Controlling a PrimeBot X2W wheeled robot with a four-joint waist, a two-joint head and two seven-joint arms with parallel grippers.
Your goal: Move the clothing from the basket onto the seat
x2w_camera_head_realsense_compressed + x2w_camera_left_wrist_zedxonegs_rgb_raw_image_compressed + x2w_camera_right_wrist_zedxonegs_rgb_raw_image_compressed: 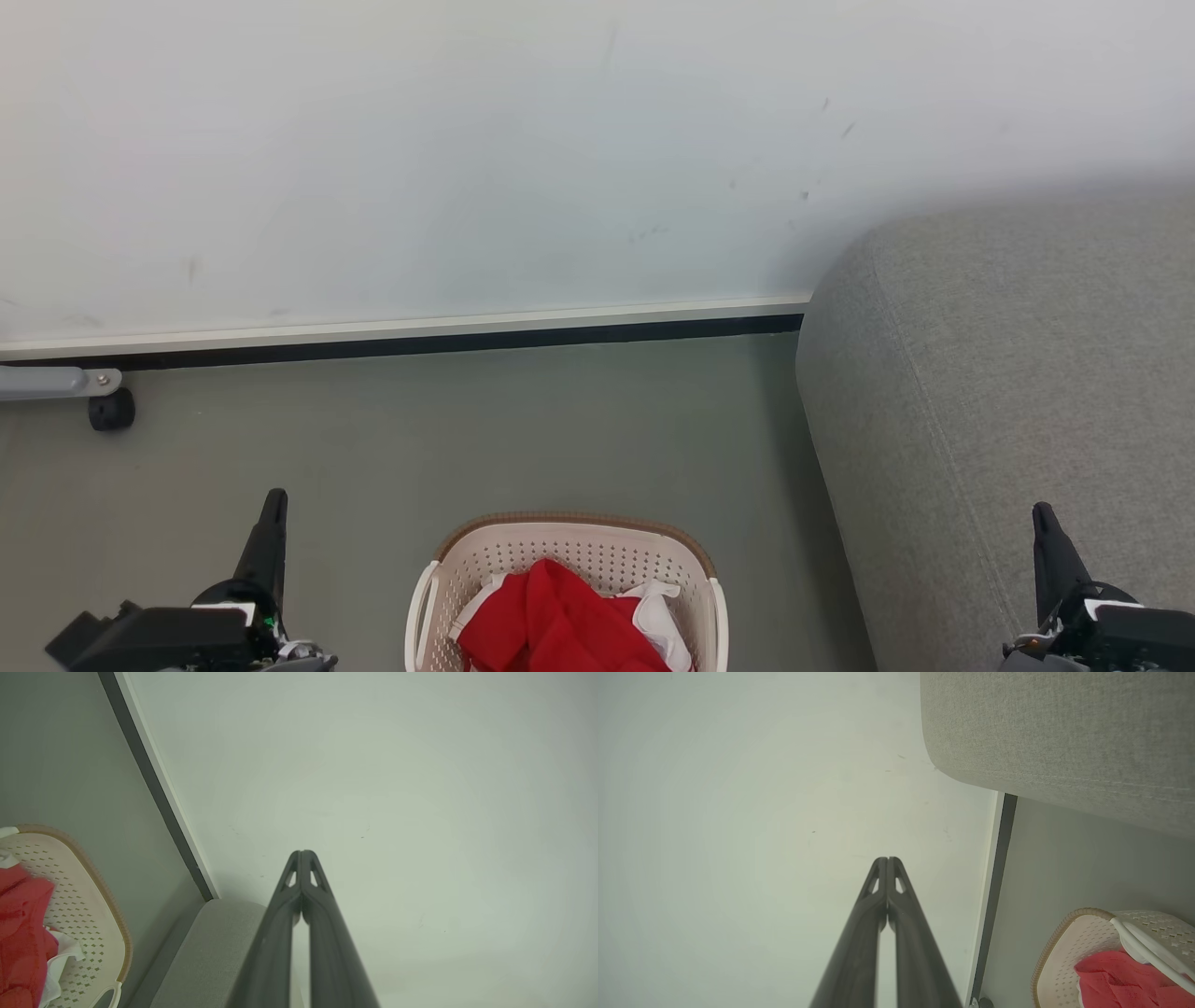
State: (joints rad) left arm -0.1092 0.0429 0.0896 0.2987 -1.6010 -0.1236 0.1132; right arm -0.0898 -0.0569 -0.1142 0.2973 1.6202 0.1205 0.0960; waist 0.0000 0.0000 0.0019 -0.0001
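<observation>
The clothing (551, 616) lies bunched in the basket (571, 516) at the bottom centre of the head view. It is bright red fabric in soft folds, with white panels showing at its left and right edges. The basket is cream-white and perforated, with a brown woven-look rim, and stands on the grey-green floor (560, 429). The grey woven seat (1008, 373) takes up the right side of the frame, apart from the basket. The left end effector (273, 504) at lower left and the right end effector (1044, 518) at lower right both have their fingers pressed together, holding nothing, clear of the clothing.
</observation>
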